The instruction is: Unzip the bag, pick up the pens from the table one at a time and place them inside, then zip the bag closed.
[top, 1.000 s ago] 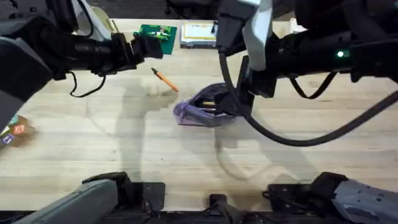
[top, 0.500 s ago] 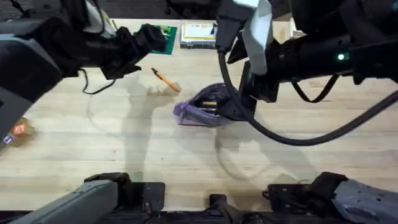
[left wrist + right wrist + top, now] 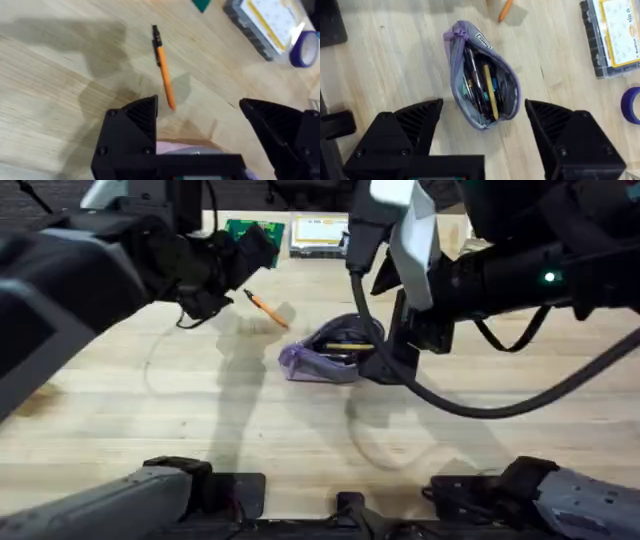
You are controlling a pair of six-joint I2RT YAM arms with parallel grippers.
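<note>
The lavender bag (image 3: 325,357) lies unzipped at the table's middle, its mouth gaping. Inside the bag (image 3: 481,95) lie several pens, dark ones and a yellow one. An orange pen (image 3: 266,308) with a black tip rests on the wood just left of and behind the bag. My left gripper (image 3: 248,253) hovers open above that orange pen (image 3: 164,75), its fingers (image 3: 134,122) spread wide with nothing between them. High over the bag hangs my right gripper (image 3: 485,125), open and empty; from overhead the right gripper (image 3: 388,352) sits at the bag's right end.
At the far edge stand a green board (image 3: 250,230) and a clear box with yellow cards (image 3: 318,235). A roll of blue tape (image 3: 632,105) lies beside the box (image 3: 614,37). Bare table (image 3: 200,420) stretches in front of the bag.
My left arm has swung right and nearer, bringing its gripper close over the orange pen. The right gripper has drifted slightly toward me beside the bag. Bag and pen have stayed put.
</note>
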